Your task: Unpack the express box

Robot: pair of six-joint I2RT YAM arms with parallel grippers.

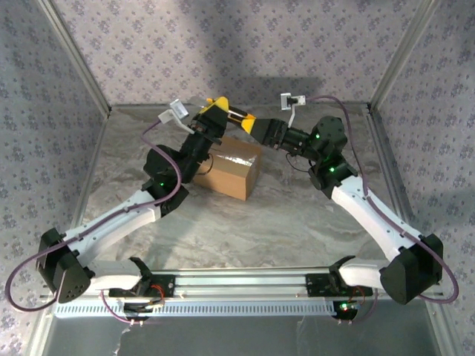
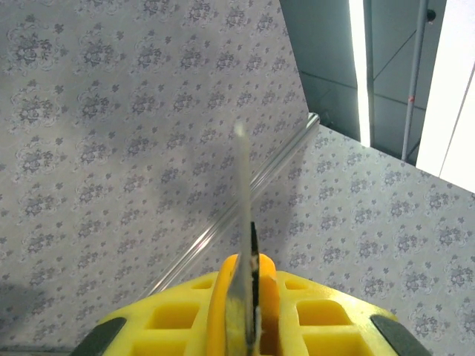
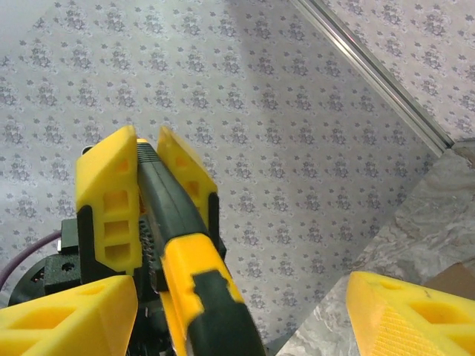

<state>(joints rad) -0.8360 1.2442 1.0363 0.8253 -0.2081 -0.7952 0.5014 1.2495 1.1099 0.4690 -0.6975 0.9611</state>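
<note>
On your left, the left gripper (image 1: 214,111) has its yellow fingers clamped on the yellow-and-black utility knife (image 3: 178,245), holding it near the blade end. In the left wrist view the thin pale blade (image 2: 242,222) sticks out past the fingers toward the patterned wall, so the cutter looks extended and ready.

The knife is held in the air above the far edge of the small brown cardboard express box (image 1: 226,172). The box sits on the grey marbled table (image 1: 297,230), about midway between the two arms and toward the back. Look at its top: the flaps lie flat and closed, and the shiny clear tape (image 1: 239,158) along the seam shows no cut that you can make out from above (the left arm hides the box's back left corner, so you can't vouch for that part).

To the right, the right gripper (image 3: 241,285) has its fingers spread apart on either side of the knife's handle end. As far as the right wrist view shows, they are not pressing on it.

So count the progress as early: the tool is in hand and raised, and that is about all that's done. Left for you are slitting the tape, folding back the four flaps and lifting out whatever is inside. Nothing of the contents can be seen. Whether the right gripper is about to take the handle or let it be, you cannot tell from here.
</note>
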